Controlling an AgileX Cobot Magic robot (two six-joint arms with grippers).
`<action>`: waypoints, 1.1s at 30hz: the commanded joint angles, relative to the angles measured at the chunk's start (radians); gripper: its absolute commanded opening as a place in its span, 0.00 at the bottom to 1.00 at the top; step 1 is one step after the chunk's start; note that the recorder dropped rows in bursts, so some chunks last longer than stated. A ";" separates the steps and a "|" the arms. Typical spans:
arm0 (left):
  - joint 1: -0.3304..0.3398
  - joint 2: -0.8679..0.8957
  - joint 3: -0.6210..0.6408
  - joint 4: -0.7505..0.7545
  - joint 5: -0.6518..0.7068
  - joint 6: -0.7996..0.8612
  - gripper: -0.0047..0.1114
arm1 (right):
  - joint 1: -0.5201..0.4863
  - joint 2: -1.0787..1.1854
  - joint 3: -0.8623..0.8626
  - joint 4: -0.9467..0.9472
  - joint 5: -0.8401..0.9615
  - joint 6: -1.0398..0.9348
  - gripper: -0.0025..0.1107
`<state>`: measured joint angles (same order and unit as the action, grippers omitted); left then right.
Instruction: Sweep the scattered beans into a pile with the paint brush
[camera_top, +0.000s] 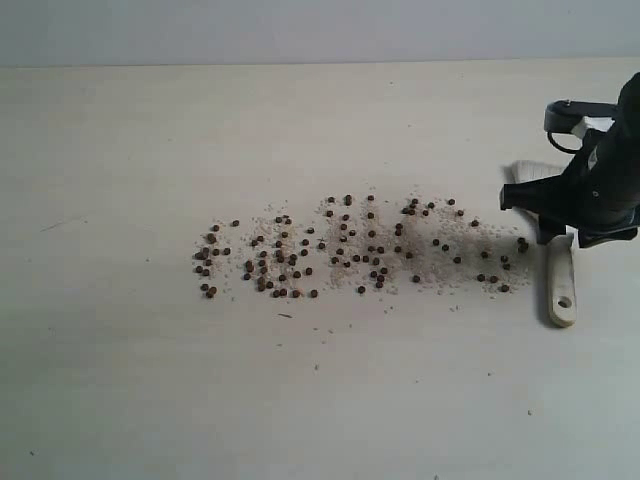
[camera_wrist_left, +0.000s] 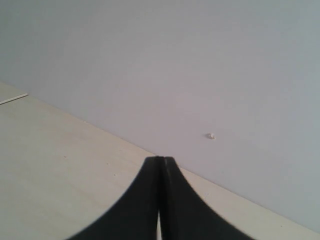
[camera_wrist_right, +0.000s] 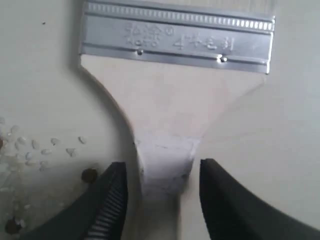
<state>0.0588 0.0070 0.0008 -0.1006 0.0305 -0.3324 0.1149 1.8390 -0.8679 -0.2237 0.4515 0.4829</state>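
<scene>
The beans (camera_top: 340, 250) lie scattered in a wide band across the middle of the pale table, mixed with whitish crumbs. At the band's right end the paint brush (camera_top: 561, 285) lies flat, its handle end with the hole pointing toward the front. My right gripper (camera_top: 558, 236) is lowered over the brush. In the right wrist view it (camera_wrist_right: 162, 170) stands open astride the cream handle (camera_wrist_right: 165, 165), with a gap on each side, below the silver ferrule (camera_wrist_right: 175, 37). One bean (camera_wrist_right: 89, 175) lies beside a finger. My left gripper (camera_wrist_left: 160, 159) is shut on nothing, facing a bare wall.
The light table (camera_top: 150, 400) stretches wide on all sides of the bean band. Pale crumbs (camera_wrist_right: 30, 145) lie beside the brush. A grey wall (camera_top: 300, 30) runs along the table's far edge.
</scene>
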 joint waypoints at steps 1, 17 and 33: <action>0.002 -0.004 -0.001 -0.007 0.000 -0.002 0.04 | 0.001 0.032 0.004 -0.014 -0.007 0.001 0.43; 0.002 -0.004 -0.001 -0.007 0.000 -0.002 0.04 | 0.001 0.054 0.001 -0.044 -0.007 -0.001 0.43; 0.002 -0.004 -0.001 -0.007 0.000 -0.002 0.04 | 0.001 0.041 0.001 -0.190 0.072 0.000 0.43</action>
<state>0.0588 0.0070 0.0008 -0.1006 0.0305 -0.3324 0.1149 1.8731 -0.8746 -0.3921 0.4870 0.4852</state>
